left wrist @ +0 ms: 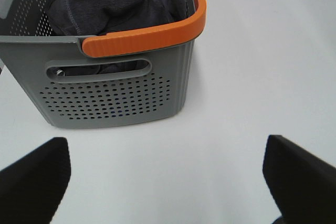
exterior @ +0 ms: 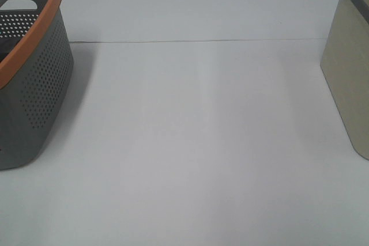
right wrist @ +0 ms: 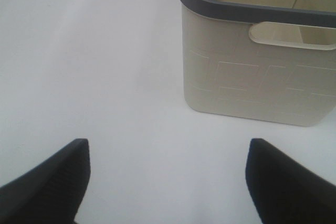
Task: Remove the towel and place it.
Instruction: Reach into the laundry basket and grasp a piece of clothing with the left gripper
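Overhead spans both baskets (exterior: 34,84) (exterior: 346,67); each wrist faces one.

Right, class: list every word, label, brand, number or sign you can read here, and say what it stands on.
None can be read in any view.
Grey perforated plastic basket with orange rim: no lettering.
Cream plastic basket with dark grey rim: only embossed rectangles, no letters.
Dark navy-grey terry towel: no legible tag.

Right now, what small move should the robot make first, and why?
Probably the left gripper should reach over the rim of the grey basket toward the towel: it lies bunched inside, and that gripper is open, empty and facing the basket.
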`<action>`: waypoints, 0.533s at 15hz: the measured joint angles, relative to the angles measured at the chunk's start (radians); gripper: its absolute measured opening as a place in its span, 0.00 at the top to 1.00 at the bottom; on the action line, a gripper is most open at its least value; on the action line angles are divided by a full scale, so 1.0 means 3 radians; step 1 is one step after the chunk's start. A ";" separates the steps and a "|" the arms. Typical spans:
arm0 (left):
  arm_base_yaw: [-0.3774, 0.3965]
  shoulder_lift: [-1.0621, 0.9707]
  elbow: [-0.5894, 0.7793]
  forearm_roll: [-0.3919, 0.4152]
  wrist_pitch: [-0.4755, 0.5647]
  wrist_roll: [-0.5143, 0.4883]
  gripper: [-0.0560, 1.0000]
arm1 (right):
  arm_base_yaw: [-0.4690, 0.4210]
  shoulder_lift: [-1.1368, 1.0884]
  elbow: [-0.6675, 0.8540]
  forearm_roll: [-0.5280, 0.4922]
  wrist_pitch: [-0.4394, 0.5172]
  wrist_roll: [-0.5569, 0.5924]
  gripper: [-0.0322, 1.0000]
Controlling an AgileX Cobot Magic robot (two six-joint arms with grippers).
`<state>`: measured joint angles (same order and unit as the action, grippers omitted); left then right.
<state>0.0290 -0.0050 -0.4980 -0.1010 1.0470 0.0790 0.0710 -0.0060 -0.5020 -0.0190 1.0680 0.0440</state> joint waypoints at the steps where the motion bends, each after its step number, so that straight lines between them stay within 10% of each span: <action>1: 0.0000 0.0000 0.0000 0.0000 0.0000 0.0000 0.06 | 0.0000 0.0000 0.0000 0.0000 0.0000 0.0000 0.27; 8: 0.0000 0.0000 0.0000 0.0000 0.0000 0.0000 0.06 | 0.0000 0.0000 0.0000 0.0000 0.0000 0.0000 0.27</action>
<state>0.0290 -0.0050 -0.4980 -0.1010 1.0470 0.0790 0.0710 -0.0060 -0.5020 -0.0190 1.0680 0.0440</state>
